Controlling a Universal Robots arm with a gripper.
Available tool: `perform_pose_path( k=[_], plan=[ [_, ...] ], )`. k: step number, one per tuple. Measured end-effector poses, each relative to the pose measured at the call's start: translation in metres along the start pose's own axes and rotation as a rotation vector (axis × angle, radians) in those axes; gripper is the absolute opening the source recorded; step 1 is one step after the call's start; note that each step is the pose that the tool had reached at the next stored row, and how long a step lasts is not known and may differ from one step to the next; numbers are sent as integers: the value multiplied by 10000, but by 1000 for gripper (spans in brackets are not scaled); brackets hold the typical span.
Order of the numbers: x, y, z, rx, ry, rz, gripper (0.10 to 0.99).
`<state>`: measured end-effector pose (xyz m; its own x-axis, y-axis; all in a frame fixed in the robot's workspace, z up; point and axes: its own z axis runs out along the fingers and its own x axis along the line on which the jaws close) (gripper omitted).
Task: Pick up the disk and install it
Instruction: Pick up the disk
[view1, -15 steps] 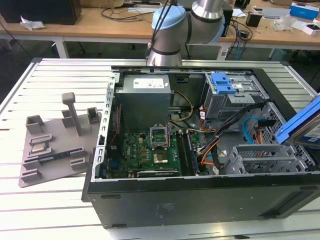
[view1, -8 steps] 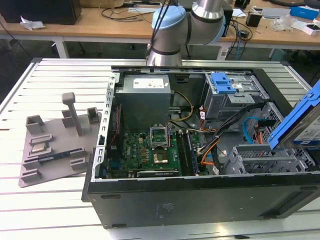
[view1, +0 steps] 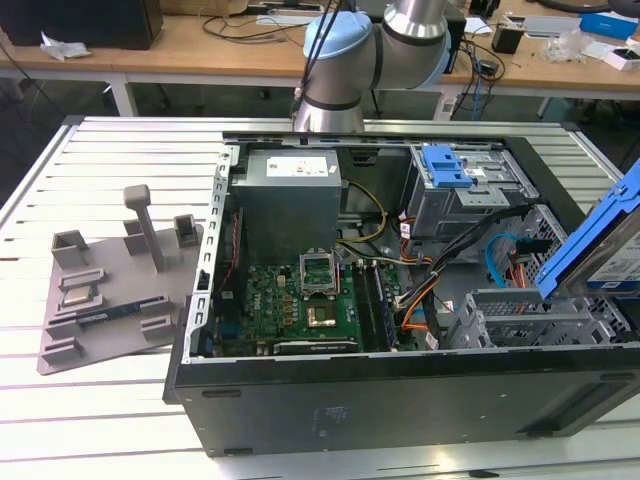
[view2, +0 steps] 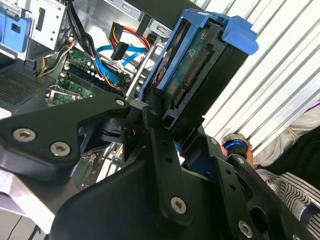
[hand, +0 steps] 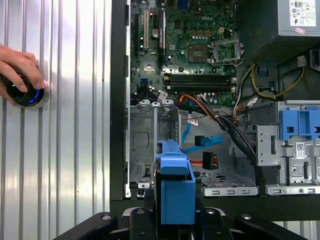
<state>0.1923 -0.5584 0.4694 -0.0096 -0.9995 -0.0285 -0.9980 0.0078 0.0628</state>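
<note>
Between our gripper's (hand: 172, 220) fingers we hold the disk (hand: 175, 187) clamped edge-on; just below it, a tilted approach could jam it against the cage (hand: 150, 145).

no wording could be made out on the white labels of the power supply (hand: 280, 22), nor on the printed marks of the disk (view1: 600, 255).

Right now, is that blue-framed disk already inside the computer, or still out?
Out. The gripper holds the disk tilted above the open computer case, over its grey drive cage, not slotted in.
</note>
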Motion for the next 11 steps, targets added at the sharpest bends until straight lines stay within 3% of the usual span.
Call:
perform_pose_path(
  k=[8,11],
  plan=[
    [0,1,2,0,0,0,369],
    [0,63,6,3,0,0,369]
  ],
)
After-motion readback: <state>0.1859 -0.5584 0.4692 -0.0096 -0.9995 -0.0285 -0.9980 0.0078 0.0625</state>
